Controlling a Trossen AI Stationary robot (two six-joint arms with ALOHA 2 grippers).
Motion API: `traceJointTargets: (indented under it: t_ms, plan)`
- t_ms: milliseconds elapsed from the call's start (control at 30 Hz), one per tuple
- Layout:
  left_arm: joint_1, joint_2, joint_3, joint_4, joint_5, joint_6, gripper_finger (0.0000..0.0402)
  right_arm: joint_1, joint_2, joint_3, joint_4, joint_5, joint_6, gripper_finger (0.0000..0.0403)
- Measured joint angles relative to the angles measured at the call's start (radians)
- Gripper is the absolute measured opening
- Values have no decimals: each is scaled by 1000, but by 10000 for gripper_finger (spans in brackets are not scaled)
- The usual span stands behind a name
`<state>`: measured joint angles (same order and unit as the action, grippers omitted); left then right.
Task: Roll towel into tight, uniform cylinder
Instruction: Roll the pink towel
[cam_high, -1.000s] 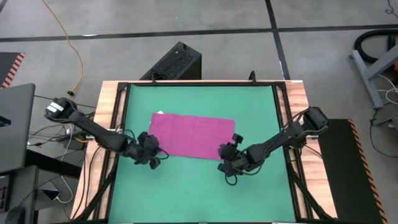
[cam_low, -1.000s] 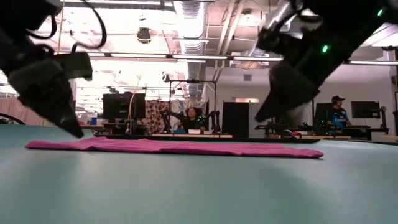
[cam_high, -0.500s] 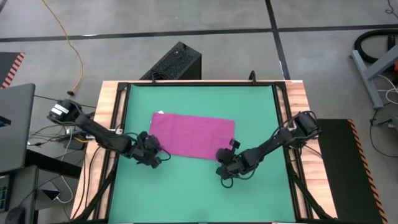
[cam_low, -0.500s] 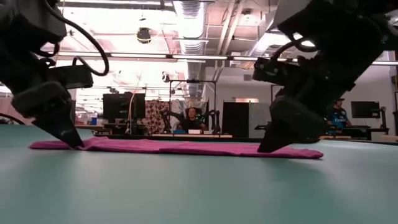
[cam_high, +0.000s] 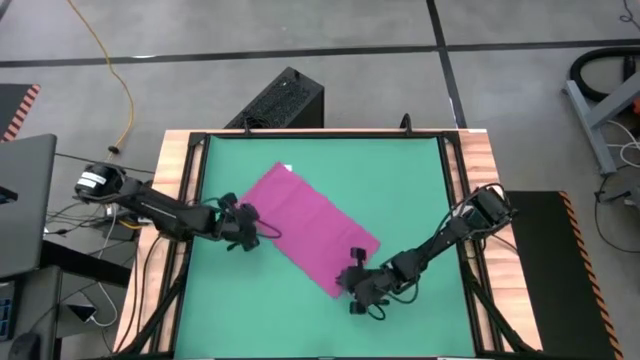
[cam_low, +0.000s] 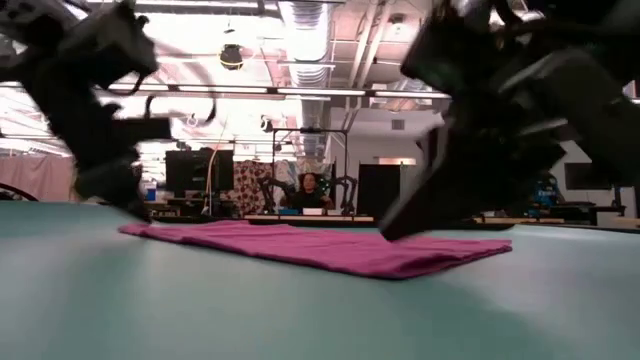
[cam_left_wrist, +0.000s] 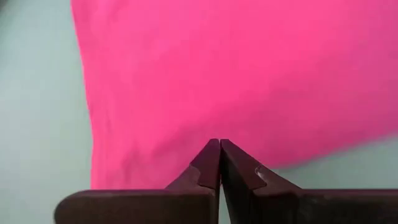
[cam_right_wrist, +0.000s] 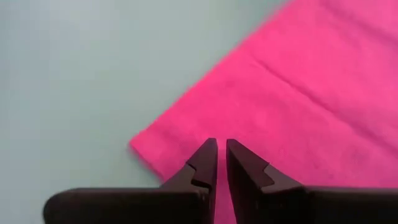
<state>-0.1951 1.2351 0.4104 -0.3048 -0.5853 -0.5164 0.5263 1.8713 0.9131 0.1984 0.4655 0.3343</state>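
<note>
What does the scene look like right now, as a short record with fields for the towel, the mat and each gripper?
towel: flat, unrolled, lying diagonally on the mat, white tag at its far corner
mat: green, covers the tabletop
left gripper: at the towel's left corner, shut on the towel's edge, fingers pressed together in the wrist view
right gripper: at the towel's near corner, part open over the towel, fingers almost together over the cloth
roll: not yet started
</note>
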Motion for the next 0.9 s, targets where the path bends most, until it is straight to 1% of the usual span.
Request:
traceJointTargets:
  t_ms: [67,200,333,367,433,500,567,600,667,700,833,900]
  plan:
    - [29,-18,40,26,-3,73,0,-15,-1,4,44,10,-96,55]
    - [52,-51,113,12,5,220,0,-73,-7,49,84,25,-252,55]
    - [51,-91,169,-69,21,296,0,-156,-7,104,73,26,-407,55]
    - [52,-99,172,-82,24,288,0,-182,-8,109,70,26,-443,55]
    - [49,-118,173,-58,41,222,0,-244,-14,110,60,20,-518,55]
    - [38,-126,172,7,94,179,3,-318,-19,109,39,-53,-593,55]
    - [13,-126,149,102,133,167,4,-394,-19,109,38,-130,-620,52]
    - [-4,-124,131,156,136,165,3,-432,-19,109,35,-168,-624,50]
    - [-34,-114,96,280,135,158,2,-504,-19,109,22,-229,-633,43]
    - [-45,-107,81,319,130,152,1,-537,-19,109,19,-235,-634,38]
    - [-58,-72,44,346,66,83,0,-643,-19,109,8,-240,-626,14]
    - [-57,-51,32,344,33,42,0,-673,-20,109,-5,-271,-623,7]
